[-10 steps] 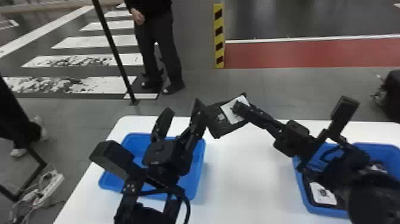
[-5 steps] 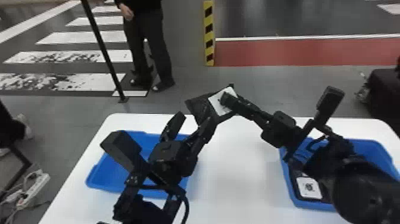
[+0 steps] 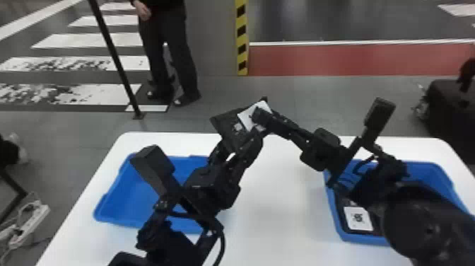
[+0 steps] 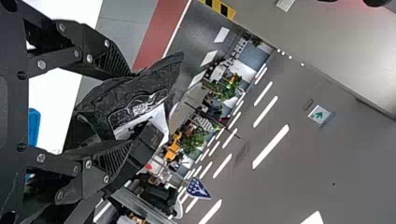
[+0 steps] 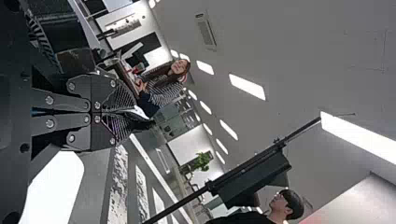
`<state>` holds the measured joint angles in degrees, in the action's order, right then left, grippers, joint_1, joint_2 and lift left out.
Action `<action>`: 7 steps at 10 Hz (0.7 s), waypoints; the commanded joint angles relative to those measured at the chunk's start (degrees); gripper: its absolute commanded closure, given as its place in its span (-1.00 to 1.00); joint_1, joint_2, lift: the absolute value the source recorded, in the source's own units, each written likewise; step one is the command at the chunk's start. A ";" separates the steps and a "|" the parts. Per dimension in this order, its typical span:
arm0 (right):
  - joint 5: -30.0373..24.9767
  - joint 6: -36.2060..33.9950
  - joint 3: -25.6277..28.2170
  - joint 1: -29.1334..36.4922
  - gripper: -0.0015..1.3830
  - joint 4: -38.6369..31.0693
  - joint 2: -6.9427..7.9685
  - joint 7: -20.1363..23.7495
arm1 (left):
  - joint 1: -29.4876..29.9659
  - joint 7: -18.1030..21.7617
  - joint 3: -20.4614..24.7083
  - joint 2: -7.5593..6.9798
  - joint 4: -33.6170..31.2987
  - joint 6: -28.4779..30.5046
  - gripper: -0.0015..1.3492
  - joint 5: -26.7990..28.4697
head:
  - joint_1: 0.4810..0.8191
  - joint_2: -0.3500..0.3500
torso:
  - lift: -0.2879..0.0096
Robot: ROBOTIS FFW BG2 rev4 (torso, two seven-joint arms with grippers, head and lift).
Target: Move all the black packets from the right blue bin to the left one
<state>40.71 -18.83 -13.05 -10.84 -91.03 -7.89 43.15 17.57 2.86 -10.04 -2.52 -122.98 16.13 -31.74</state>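
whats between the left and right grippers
The head view shows a black packet, its white patch at the tips of the right gripper, its lower part between the jaws of the left gripper.

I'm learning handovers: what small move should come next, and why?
Probably close the left gripper on the black packet with the white label: its fingers stand apart with the packet between them, while the right gripper has its fingers shut on the label end.

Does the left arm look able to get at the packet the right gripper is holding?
Probably yes: the left gripper has its fingers apart, with part of the black packet between them and nothing visibly blocking. The right gripper, shut on it, would likely need to let go.
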 commanded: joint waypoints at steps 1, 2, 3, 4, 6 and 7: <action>-0.28 -0.01 -0.14 -0.13 0.85 -0.17 0.07 0.00 | 0.15 -1.02 -0.15 0.59 0.00 -2.63 0.81 -0.07 | 0.01 0.28 | 0.20; -0.37 -0.01 -0.14 0.01 0.85 -0.03 0.07 0.00 | 0.43 -1.11 0.46 1.29 0.00 -4.04 0.80 1.16 | -0.02 0.28 | 0.20; -0.72 -0.01 -0.22 0.01 0.85 -0.03 0.07 0.00 | 0.57 -1.46 0.20 1.11 0.00 -6.01 0.80 1.95 | -0.06 0.31 | 0.20; -0.90 -0.01 -0.22 0.01 0.85 -0.03 0.07 0.00 | 0.85 -2.51 -0.33 1.03 0.00 -8.12 0.80 2.04 | -0.08 0.34 | 0.20; -2.13 0.97 -0.05 0.01 -0.01 0.11 0.07 0.00 | 0.99 -2.51 -0.68 0.76 0.00 -11.21 0.80 2.74 | -0.12 0.37 | 0.20; -4.77 1.82 1.36 0.57 -0.74 0.11 0.07 -0.09 | 0.85 -3.04 -0.59 0.76 0.29 -12.05 0.80 3.88 | -0.14 0.37 | 0.20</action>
<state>37.45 -17.53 -12.49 -10.58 -90.97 -7.82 43.08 18.53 -0.18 -10.63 -1.73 -122.89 4.83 -28.47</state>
